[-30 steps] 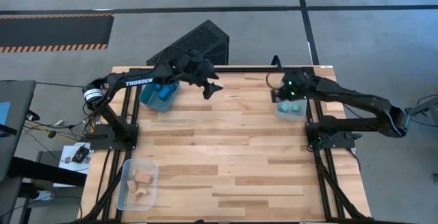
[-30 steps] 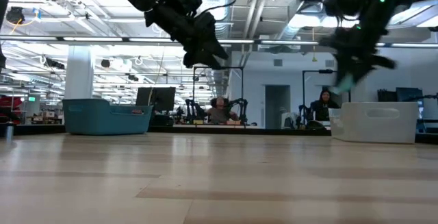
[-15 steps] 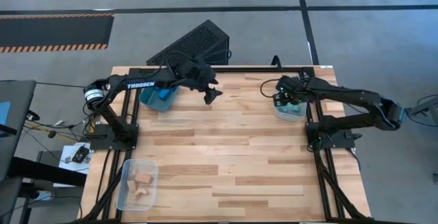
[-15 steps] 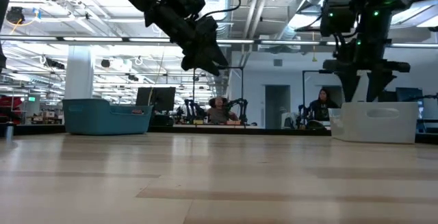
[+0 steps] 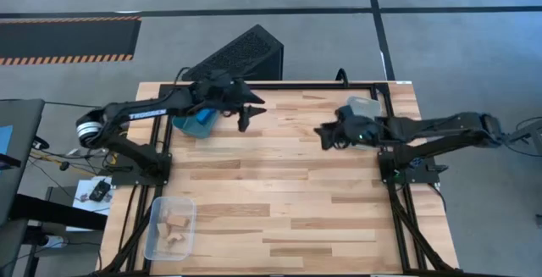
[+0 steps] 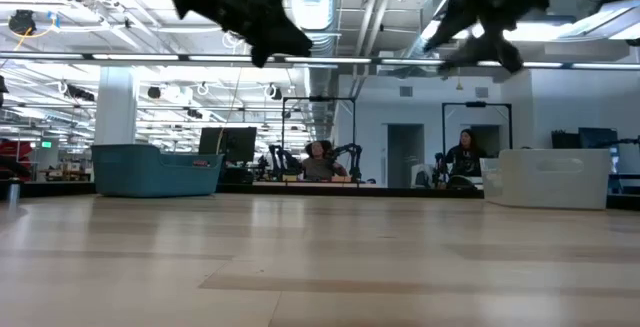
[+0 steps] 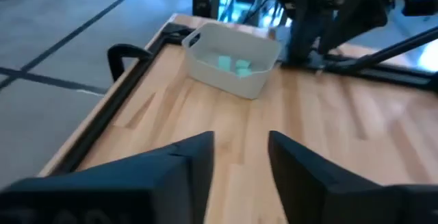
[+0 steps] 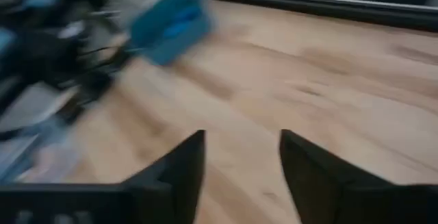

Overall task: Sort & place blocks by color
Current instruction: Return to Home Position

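Three bins, three colours of block and two grippers, all on or over one wooden table.

1. Teal bin: stands by the far edge on the left arm's side. It holds the dark blue blocks. The arm passes over part of it, so the number of blocks cannot be told.

2. White bin: stands by the far edge on the right arm's side. Two light cyan blocks lie side by side inside it, seen from the left wrist view. From above, the right arm covers most of this bin.

3. Clear bin: sits at the near corner on the left arm's side, well apart from the other two. It holds the tan blocks, which look like three or so lying close together.

4. Left gripper: raised in the air just beside the teal bin, on the side toward the table's middle. Its fingers are spread apart with nothing between them, only bare wood below.

5. Right gripper: also raised, over bare wood inward of the white bin and pointing toward the table's middle. Its fingers stand wide apart and carry nothing. The right wrist view is blurred, but the gap between them is plain.

6. Two people sit in the room beyond the table, seen in the low view between the teal and white bins.
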